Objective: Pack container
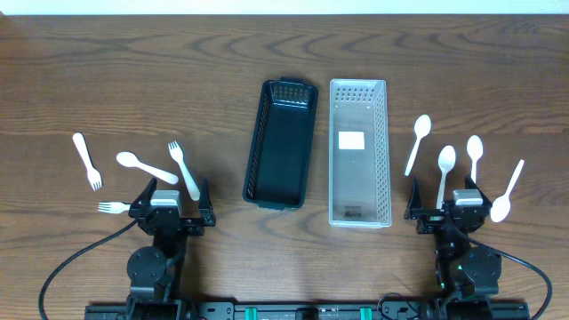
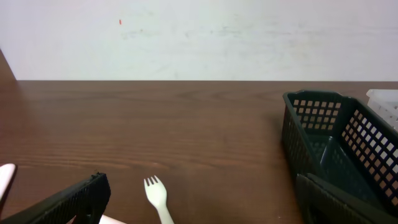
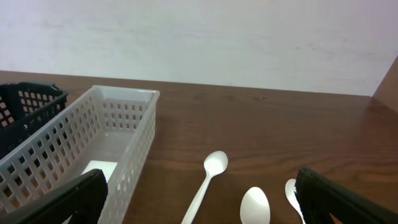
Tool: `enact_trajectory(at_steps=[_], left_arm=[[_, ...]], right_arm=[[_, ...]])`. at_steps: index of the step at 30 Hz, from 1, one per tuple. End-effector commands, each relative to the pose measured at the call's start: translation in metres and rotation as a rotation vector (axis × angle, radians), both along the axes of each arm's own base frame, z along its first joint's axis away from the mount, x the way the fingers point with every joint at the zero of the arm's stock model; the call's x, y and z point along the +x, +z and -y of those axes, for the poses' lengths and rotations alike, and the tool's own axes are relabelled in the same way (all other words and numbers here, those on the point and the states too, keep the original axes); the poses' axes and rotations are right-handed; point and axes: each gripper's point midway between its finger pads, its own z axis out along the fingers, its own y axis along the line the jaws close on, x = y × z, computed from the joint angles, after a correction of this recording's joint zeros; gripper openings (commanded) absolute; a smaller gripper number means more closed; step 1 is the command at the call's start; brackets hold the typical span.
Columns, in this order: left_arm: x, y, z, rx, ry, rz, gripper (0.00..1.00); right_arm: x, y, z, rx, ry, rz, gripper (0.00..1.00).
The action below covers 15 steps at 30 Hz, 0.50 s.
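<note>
The black lattice basket and the white perforated bin sit side by side mid-table, probably so each arm can reach one. Your left end effector and right end effector both stand spread, holding nothing. Thin, smooth white plastic forks lie left and spoons right, though one left piece looks spoon-shaped.

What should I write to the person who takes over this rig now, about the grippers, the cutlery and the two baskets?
Left gripper: open, holds nothing.
Right gripper: open, holds nothing.
Black basket and white basket: side by side at the middle of the table, no cutlery in either.
Three forks and one spoon lie left of the black basket; four spoons lie right of the white basket.
Done: nothing packed yet.
Left: all eight pieces.
</note>
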Motion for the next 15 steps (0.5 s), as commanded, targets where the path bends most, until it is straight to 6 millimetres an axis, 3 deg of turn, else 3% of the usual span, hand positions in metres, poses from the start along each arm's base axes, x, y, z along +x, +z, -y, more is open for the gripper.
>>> enact_trajectory(at_steps=[1,4,7,11,15], left_arm=[[-0.001,-0.017,0.001,0.003,-0.002,-0.051,0.98],[-0.001,-0.016,0.001,-0.047,0.004,-0.048,0.98],[-0.001,-0.001,0.001,-0.162,0.012,-0.025,0.98],[-0.005,0.039,0.004,-0.175,-0.003,-0.003,0.98],[-0.001,0.090,0.004,-0.172,0.000,-0.035,0.98]], right_arm=[[0.000,-0.002,-0.003,0.015,0.014,-0.007,0.99],[0.000,-0.002,-0.003,0.073,0.009,-0.008,0.99],[0.000,0.001,-0.003,0.183,0.003,0.000,0.99],[-0.002,0.020,-0.007,0.242,0.028,0.041,0.99],[-0.007,0.057,-0.006,0.221,0.032,0.107,0.99]])
